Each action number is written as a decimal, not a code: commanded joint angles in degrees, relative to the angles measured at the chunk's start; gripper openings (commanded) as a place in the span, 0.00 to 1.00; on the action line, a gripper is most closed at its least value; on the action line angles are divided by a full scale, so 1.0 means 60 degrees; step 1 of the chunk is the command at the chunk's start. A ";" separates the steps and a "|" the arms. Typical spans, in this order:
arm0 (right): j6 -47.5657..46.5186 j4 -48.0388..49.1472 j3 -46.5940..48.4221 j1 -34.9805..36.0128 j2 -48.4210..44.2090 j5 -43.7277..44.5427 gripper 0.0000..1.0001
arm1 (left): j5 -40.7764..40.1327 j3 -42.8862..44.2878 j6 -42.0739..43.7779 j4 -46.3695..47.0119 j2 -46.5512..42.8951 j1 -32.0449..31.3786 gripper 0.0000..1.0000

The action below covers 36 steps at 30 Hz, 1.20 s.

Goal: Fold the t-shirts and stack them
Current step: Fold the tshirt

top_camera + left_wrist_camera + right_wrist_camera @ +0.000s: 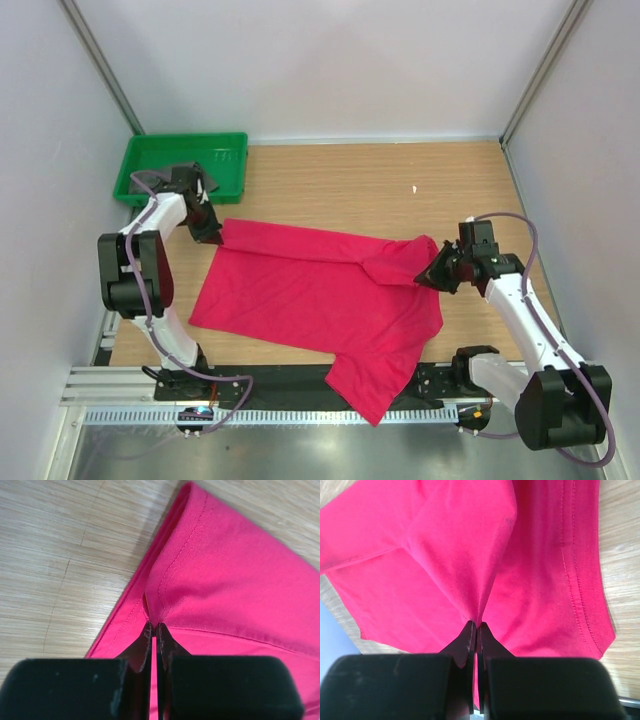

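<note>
Crimson-red cloth covers the middle of your wooden table (pixel 330 190). It is one red t-shirt (pixel 310 295), spread mostly flat and far wider than either gripper. Its far edge runs as a folded band from the left side across to the right. One near corner of the shirt hangs past the table's near edge and lies over the black strip (pixel 270 380) between the two arm bases.

Your left gripper (pixel 212 233) sits at the shirt's far left corner. In the left wrist view its two black fingers (pixel 141 647) are pressed together with red fabric pinched between the tips. The pinch is at a stitched hem where the cloth doubles over itself. Bare wood shows to the left of that fold.

Your right gripper (pixel 438 272) sits at the shirt's right edge, where the cloth rises into a small peak. In the right wrist view its jaws are likewise clamped on the shirt, and fabric fans up and away from the tips in a tight ridge. A double-stitched hem runs down the right side of that view, with wood beyond it.

A green plastic tray (pixel 160 160) stands at the table's far left corner, just behind the left arm's wrist and apart from the red shirt. The arm covers part of the tray, but you can see from above that a dark grey cloth lies in it.
</note>
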 commanded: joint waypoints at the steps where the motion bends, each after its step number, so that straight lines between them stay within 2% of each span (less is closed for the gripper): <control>1: 0.0136 0.0204 -0.0193 0.0057 -0.0229 -0.0174 0.04 | -0.0105 -0.0088 0.0219 0.0044 0.0121 0.0023 0.00; 8: 0.0165 0.0102 -0.0398 0.0057 -0.0317 -0.0188 0.08 | -0.0426 0.0014 0.0234 0.0029 0.0267 0.0009 0.00; 10: 0.0209 -0.0001 -0.0559 0.0057 -0.0302 -0.0392 0.18 | -0.0906 0.0044 0.0132 -0.0161 0.0268 0.0023 0.02; 11: 0.0224 -0.0277 -0.0661 0.0057 -0.0317 -0.0495 0.25 | -0.1113 0.0058 0.0088 -0.0234 0.0094 0.0023 0.17; 13: 0.0020 -0.0629 -0.0546 0.0042 -0.0506 -0.0337 0.32 | -0.1682 0.0058 -0.0087 -0.0497 -0.0301 0.0023 0.29; 14: -0.0083 -0.0849 -0.0400 0.0042 -0.0580 -0.0146 0.38 | -0.1817 0.0000 -0.0132 -0.0542 -0.0550 0.0023 0.33; 15: -0.0374 -0.0851 -0.0007 0.0042 -0.0552 0.0073 0.49 | -0.1847 0.0000 -0.0234 -0.0600 -0.1075 0.0009 0.40; 17: -0.0610 -0.0588 0.0666 -0.0001 -0.0231 0.0762 0.55 | -0.1732 -0.0073 -0.0571 -0.0572 -0.1576 -0.0035 0.46; 22: -0.1313 0.0642 0.1826 -0.0426 0.1965 0.1204 0.55 | -0.0810 -0.0045 -0.0835 0.0042 -0.2223 -0.0489 0.44; 23: -0.1474 0.0919 0.2176 -0.0557 0.2679 0.1160 0.51 | -0.0387 -0.0001 -0.0864 0.0218 -0.2150 -0.0780 0.40; 25: -0.1534 0.0966 0.2471 -0.0559 0.3240 0.0970 0.51 | 0.0157 0.0262 -0.0923 0.0322 -0.1684 -0.0885 0.37; 26: -0.1577 0.0937 0.2632 -0.0559 0.3533 0.0838 0.52 | 0.0391 0.0365 -0.0938 0.0337 -0.1536 -0.0943 0.31; 30: -0.1461 0.0673 0.2342 -0.0559 0.3421 0.0005 0.50 | 0.1256 0.0469 -0.0908 0.0453 -0.1197 -0.1104 0.26; 31: -0.1388 0.0644 0.2181 -0.0544 0.3288 -0.0578 0.50 | 0.1475 0.0309 -0.0923 0.0483 -0.1212 -0.1148 0.26; 33: -0.1300 0.0440 0.1625 -0.0195 0.2661 -0.0920 0.51 | 0.1754 0.0060 -0.0967 0.0803 -0.1372 -0.1338 0.30; 34: -0.1314 0.0061 0.1464 -0.0149 0.2425 -0.0834 0.51 | 0.2481 -0.0087 -0.1025 0.1008 -0.1445 -0.1426 0.32; 36: -0.1387 -0.0191 0.0966 -0.0134 0.2014 -0.0818 0.52 | 0.3057 -0.0483 -0.1157 0.1636 -0.1592 -0.1937 0.39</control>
